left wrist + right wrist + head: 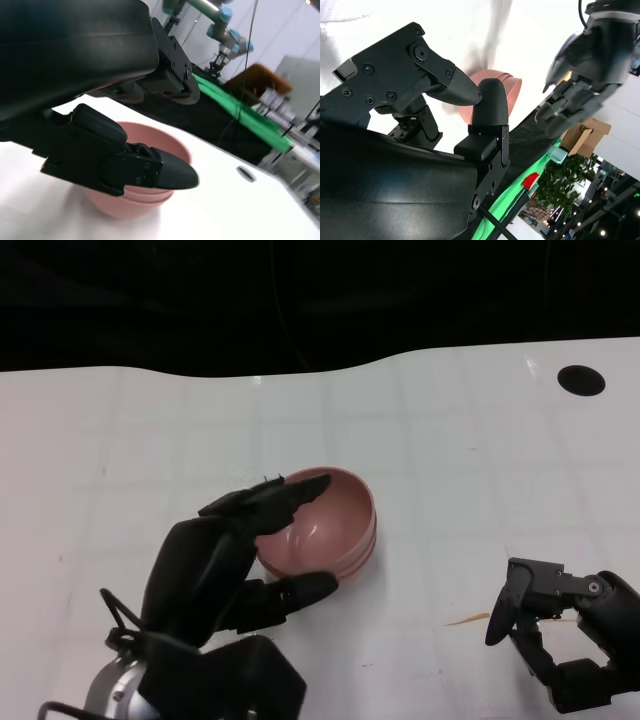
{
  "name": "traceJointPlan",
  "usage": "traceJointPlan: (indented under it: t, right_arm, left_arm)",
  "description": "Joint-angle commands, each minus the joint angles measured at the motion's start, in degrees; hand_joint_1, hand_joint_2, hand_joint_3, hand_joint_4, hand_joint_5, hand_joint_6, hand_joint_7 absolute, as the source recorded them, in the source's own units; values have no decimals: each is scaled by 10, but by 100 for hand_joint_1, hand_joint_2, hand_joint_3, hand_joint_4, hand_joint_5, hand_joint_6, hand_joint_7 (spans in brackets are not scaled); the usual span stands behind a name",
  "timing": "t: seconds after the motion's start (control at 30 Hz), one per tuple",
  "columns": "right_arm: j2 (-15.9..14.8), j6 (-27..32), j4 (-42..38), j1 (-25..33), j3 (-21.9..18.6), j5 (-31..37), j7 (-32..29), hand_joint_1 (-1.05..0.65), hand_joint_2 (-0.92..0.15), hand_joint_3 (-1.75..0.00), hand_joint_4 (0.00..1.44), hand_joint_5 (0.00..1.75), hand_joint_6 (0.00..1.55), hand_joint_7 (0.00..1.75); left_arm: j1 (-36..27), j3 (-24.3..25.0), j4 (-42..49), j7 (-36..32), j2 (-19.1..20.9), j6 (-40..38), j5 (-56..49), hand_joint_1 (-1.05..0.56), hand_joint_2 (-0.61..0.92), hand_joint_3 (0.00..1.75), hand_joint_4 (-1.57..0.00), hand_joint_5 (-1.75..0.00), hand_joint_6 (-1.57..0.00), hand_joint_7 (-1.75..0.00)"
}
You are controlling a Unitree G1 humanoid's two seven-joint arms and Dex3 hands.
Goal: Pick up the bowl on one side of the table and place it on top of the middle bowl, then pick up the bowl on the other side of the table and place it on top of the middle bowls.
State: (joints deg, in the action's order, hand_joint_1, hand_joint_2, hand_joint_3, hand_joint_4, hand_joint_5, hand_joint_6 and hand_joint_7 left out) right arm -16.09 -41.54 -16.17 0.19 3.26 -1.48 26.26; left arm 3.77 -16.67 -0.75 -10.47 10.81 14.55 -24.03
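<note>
A stack of pink bowls (325, 525) stands in the middle of the white table, with several rims showing at its side (127, 205). My left hand (225, 560) is at the stack's left side. Its fingers (285, 495) reach over the rim and its thumb (305, 590) lies by the near wall. In the right wrist view a strip of table shows between the left hand (580, 65) and the bowls (509, 85), so it holds nothing. My right hand (560, 630) hovers low at the table's right front, fingers nearly closed and empty.
A round black hole (581, 380) sits in the table's far right corner. A thin orange sliver (468, 619) lies on the table just left of my right hand. The table's far edge (300, 372) borders a dark area.
</note>
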Motion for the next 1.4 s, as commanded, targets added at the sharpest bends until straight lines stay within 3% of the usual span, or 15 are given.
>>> traceJointPlan:
  t: [0.03,0.23,0.3,0.37,0.4,0.43,0.5,0.6,0.63,0.7,0.8,0.97,1.1,1.4]
  right_arm:
    - [-9,-1,3,1,-5,-5,-2,-11,-54,-119,91,175,71,168]
    - [-10,10,11,2,-7,-11,0,-10,-54,-120,91,175,72,168]
    - [-10,14,15,3,-7,-13,0,-10,-53,-120,91,175,72,168]
    - [-9,16,16,4,-7,-16,2,-10,-53,-120,91,175,72,168]
    - [-8,13,14,4,-7,-19,3,-10,-53,-120,91,175,72,168]
    - [-8,11,13,4,-7,-20,4,-10,-53,-120,91,175,72,168]
    - [-11,9,15,5,-8,-13,1,-10,-53,-121,90,175,71,168]
    - [-14,15,20,7,-9,-13,2,-10,-53,-121,91,175,71,168]
    - [-14,18,22,7,-9,-16,3,-10,-53,-120,91,175,71,169]
    - [-13,22,25,7,-10,-20,4,-10,-55,-115,91,175,72,169]
    - [-13,15,20,3,-12,-19,3,-9,-57,-113,90,175,71,170]
    - [-9,14,19,5,-11,-24,4,-9,-53,-120,91,175,70,172]
    - [-10,13,21,8,-11,-17,0,-10,-52,-123,91,175,70,172]
    - [-3,16,24,8,-7,-9,-8,-10,-51,-123,91,175,71,171]
  left_arm:
    - [-31,44,-68,71,-5,-30,121,-42,92,13,-74,-17,-77,-8]
    - [-85,134,-190,187,-2,-164,370,-19,92,20,-92,-30,-92,-11]
    - [-99,159,-203,207,-4,-190,424,-13,88,34,-81,-65,-100,-7]
    - [-112,176,-212,215,-1,-207,446,-13,84,43,-78,-79,-104,-7]
    - [-122,187,-217,221,2,-214,457,-13,79,55,-79,-86,-108,-8]
    - [-130,195,-221,225,4,-219,464,-11,69,80,-78,-96,-112,-9]
    - [-152,212,-225,240,11,-222,476,-8,56,106,-79,-107,-118,-11]
    - [-176,226,-225,265,16,-210,482,-4,48,120,-81,-122,-124,-18]
    - [-186,231,-225,273,14,-206,486,-5,47,121,-81,-129,-124,-24]
    - [-197,237,-224,284,11,-202,489,-7,46,121,-81,-140,-105,-72]
    - [-217,246,-220,300,11,-192,491,-7,48,120,-81,-154,-90,-116]
    - [-239,251,-200,322,6,-167,486,-5,56,122,-79,-173,-75,-159]
    - [-247,250,-188,327,3,-151,476,-7,56,121,-81,-175,-69,-173]
    - [-237,246,-170,324,2,-143,457,-4,53,125,-82,-175,-68,-175]
